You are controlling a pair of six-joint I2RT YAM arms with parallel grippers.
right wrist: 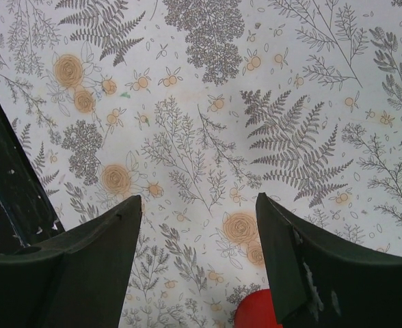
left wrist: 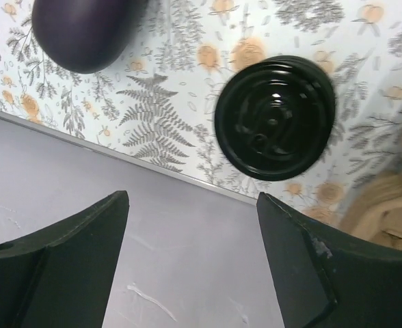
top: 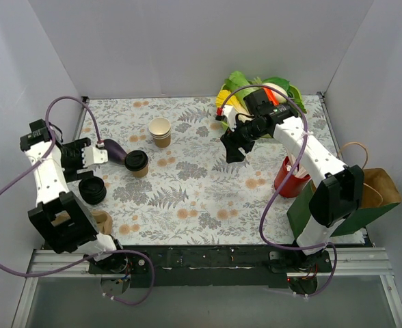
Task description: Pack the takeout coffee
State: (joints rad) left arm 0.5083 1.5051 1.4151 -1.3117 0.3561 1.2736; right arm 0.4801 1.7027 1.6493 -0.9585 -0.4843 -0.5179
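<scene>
your small tan paper cup with the round black lid [top: 136, 162] stands upright left of centre, near the left gripper [left wrist: 192, 201]. that one and the right gripper [right wrist: 197, 201] both gape empty. grab below the lid, squeeze gently.

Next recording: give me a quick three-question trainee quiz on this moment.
1. Which stands nearest the lidded cup: A, stack of lidless cups; B, red cup; C, paper bag?
2. Fill in: the left hand and right hand are both ___.
3. True or false: the lidded cup is inside the paper bag.
Key: 1 A; 2 open; 3 false.
</scene>
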